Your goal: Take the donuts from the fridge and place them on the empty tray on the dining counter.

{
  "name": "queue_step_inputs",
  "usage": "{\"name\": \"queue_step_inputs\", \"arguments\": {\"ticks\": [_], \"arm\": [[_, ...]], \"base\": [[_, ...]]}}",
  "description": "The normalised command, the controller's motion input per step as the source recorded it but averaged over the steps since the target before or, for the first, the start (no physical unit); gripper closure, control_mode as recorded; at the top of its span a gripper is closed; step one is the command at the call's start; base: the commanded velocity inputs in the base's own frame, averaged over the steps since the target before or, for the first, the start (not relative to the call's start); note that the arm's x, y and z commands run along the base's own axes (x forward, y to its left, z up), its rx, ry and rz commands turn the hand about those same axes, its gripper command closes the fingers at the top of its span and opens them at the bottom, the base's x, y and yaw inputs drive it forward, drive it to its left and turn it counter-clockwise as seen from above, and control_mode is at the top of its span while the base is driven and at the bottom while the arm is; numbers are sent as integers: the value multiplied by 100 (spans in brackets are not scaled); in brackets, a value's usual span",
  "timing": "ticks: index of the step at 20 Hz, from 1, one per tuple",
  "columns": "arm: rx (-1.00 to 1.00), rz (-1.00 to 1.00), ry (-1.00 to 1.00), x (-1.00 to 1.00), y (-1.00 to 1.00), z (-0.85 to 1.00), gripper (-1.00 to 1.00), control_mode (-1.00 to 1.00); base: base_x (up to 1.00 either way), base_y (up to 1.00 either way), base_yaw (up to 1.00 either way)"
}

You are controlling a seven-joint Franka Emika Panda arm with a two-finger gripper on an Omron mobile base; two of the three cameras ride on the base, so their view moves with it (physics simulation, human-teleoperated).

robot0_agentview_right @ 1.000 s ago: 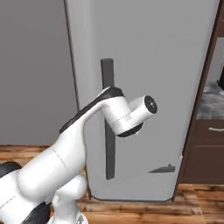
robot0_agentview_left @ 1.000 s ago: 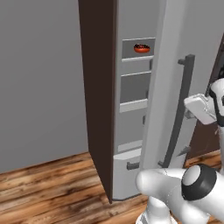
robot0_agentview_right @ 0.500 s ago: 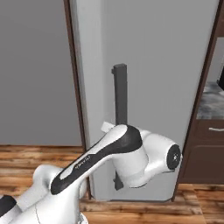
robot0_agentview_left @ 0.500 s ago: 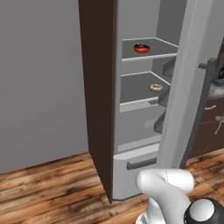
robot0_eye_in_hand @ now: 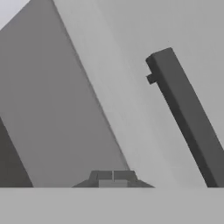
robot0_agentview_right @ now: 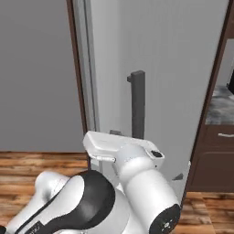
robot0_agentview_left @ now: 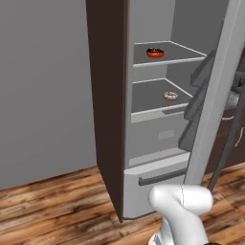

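We have the fridge (robot0_agentview_left: 158, 110) open, its door (robot0_agentview_right: 155, 82) swung out to the right, and both donuts sit inside: the chocolate-iced donut (robot0_agentview_left: 154, 52) on the upper shelf (robot0_agentview_left: 167, 55), the white-iced donut (robot0_agentview_left: 170, 95) on the shelf below (robot0_agentview_left: 153, 103). Our gripper (robot0_eye_in_hand: 113, 177) faces the outer side of the door, just left of the long dark handle (robot0_eye_in_hand: 188, 118); its two tips appear to sit together at the bottom of the hand view, with nothing between them, though so little of them shows that we cannot tell for certain.

The risk we see is the door itself — it stands between our arm and the shelves, so a direct reach for either donut would press the forearm or hand against the door edge and push it back toward shut. The shelves are also shallow in height, and a steep approach could clip the upper shelf's front lip. The donuts are small and low; a grasp set slightly off would nudge one deeper into the fridge — out of easy reach.
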Motion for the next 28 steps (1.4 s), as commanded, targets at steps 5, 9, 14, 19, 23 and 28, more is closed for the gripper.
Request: {"name": "queue_step_inputs", "arguments": {"ticks": [5,9,14,19,23,28], "arm": [[-21,-14,-15,-100,91,71,100,-100],[-13,-16,-17,-80,100,27,100,-100],[-17,-21,-3,-1,100,1,100,-100],[-16,-43,-2,69,100,1,100,-100],[0,-62,-13,30,88,-15,100,-100],[2,-59,-20,25,39,-39,100,-100]], "base": [[0,0,0],[0,0,0],[0,0,0],[0,0,0],[0,0,0],[0,0,0]]}}
